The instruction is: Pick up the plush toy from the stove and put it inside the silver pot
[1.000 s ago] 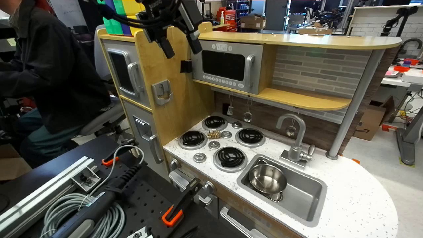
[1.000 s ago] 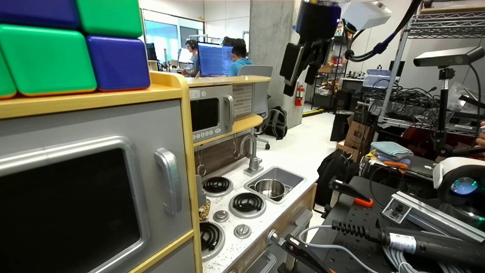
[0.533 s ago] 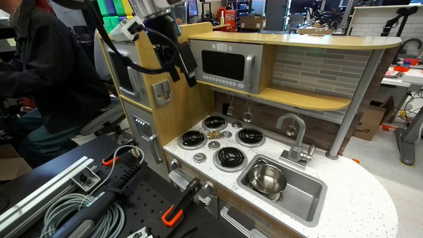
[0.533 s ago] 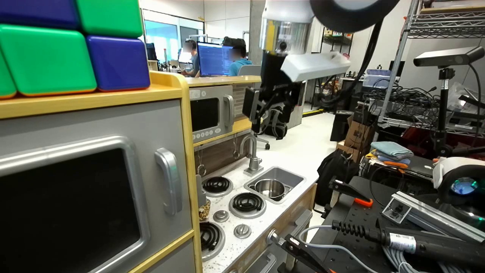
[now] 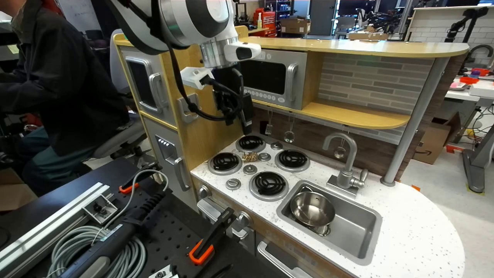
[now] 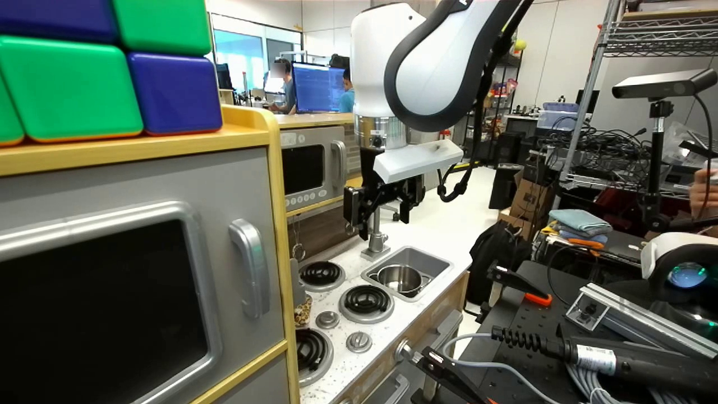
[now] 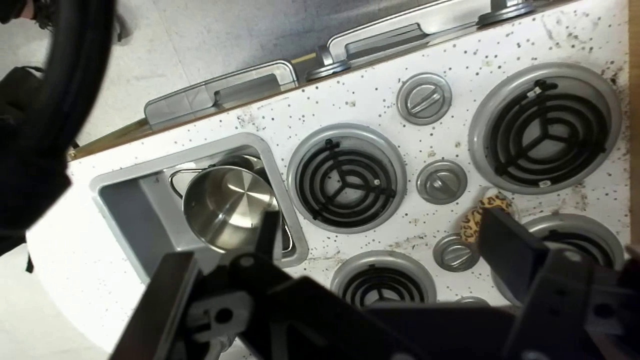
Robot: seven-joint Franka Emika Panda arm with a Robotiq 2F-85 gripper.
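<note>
Nearest: black perforated board [image 5: 175, 222] w/ coiled grey cable [image 5: 73, 241], both exterior views; big green blocks [image 6: 70, 87] & blue blocks [image 6: 175, 92] close up in an exterior view only. Next, white arm [image 6: 373, 62] & end effector [image 6: 384, 223], up above worktop [image 7: 370, 100]: 2 fingers well apart. Gap is clear there & in wrist view, where worktop shows thru it; in an exterior view black cable [image 5: 192, 107] & arm muddle it, 1 fingertip easy to see.

Below, plush toy [image 5: 250, 156], leopard print, on stove [image 5: 266, 166] b/w 2 burners [image 5: 225, 161], just beside a knob [image 5: 264, 156]. Shows whole there; in an exterior view wooden side panel [image 6: 279, 224] & grey fitting [image 6: 299, 292] cut into it, & panel crops nearest burner too. Wrist view: 1 fingertip overlaps toy in line of sight, tho exterior views put fingers well above it. Wrist view gets all 4 burners, some part-covered by end effector.

Farther along worktop, silver pot [image 7: 227, 207] in grey sink [image 7: 135, 212], at burner end, all 3 views. Wrist view looks down onto its shiny bottom; can't tell if it's quite level. At back, faucet [image 5: 350, 158] & microwave [image 5: 266, 75], both exterior views. Bkgd: seated person [image 5: 58, 88], dark jacket, in an exterior view; lit monitor [image 6: 317, 87] w/ ppl [image 6: 289, 92] nearby in an exterior view.
</note>
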